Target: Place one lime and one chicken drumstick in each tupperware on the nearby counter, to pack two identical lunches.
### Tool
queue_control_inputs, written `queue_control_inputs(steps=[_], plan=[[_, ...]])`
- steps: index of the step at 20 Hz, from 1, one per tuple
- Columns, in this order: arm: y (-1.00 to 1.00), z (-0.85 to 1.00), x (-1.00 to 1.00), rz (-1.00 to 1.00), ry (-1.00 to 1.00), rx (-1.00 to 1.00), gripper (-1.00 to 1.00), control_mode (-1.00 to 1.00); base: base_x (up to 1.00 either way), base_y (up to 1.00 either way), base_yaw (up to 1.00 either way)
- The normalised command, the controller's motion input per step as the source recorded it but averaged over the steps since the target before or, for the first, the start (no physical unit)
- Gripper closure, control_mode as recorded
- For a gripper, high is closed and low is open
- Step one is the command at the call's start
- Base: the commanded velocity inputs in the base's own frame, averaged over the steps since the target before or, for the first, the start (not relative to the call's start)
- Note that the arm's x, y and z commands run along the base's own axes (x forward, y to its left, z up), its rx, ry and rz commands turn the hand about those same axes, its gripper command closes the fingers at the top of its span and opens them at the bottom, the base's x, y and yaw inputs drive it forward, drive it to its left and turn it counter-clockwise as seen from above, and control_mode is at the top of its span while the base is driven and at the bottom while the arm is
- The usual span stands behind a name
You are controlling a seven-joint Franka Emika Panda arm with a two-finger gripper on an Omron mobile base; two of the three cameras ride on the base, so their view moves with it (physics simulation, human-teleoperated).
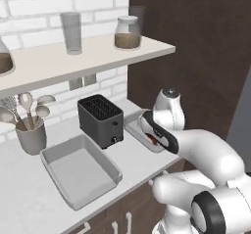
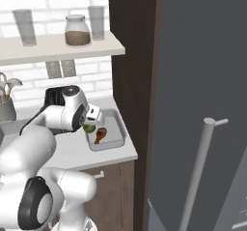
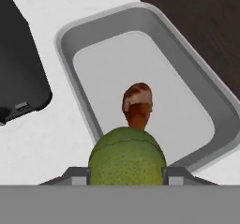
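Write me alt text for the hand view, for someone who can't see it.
A green lime sits clamped between the end effector fingertips, held above the near end of a shallow grey tupperware that already contains a brown chicken drumstick. The tray rests on a pale counter, with a black toaster at the left.

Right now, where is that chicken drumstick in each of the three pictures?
Left base view: the chicken drumstick peeks out lower right of centre, mostly hidden behind the white arm.
Right base view: left of centre, lying in the tupperware, just right of the lime.
Hand view: centre, just above the lime, inside the tray.
Shared landmark: the black toaster beside the tray.
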Motion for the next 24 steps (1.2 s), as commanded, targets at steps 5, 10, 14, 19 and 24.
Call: queue_control_inputs(steps=[5, 10, 14, 19, 24], plan=[[0.01, 0.05, 0.55, 0.0, 0.07, -0.01, 1.0, -1.0, 0.0, 0.0, 0.0], [0.04, 0.02, 0.31, 0.0, 0.05, -0.01, 1.0, -1.0, 0.0, 0.0, 0.0], [0.18, 0.0, 0.42, 0.0, 0.0, 0.0, 1.0, -1.0, 0.0, 0.0, 0.0], [0.02, 0.0, 0.11, 0.01, 0.0, 0.0, 1.0, -1.0, 0.0, 0.0, 0.0], [0.0, 0.0, 0.09, 0.0, 0.0, 0.0, -1.0, -1.0, 0.0, 0.0, 0.0]])
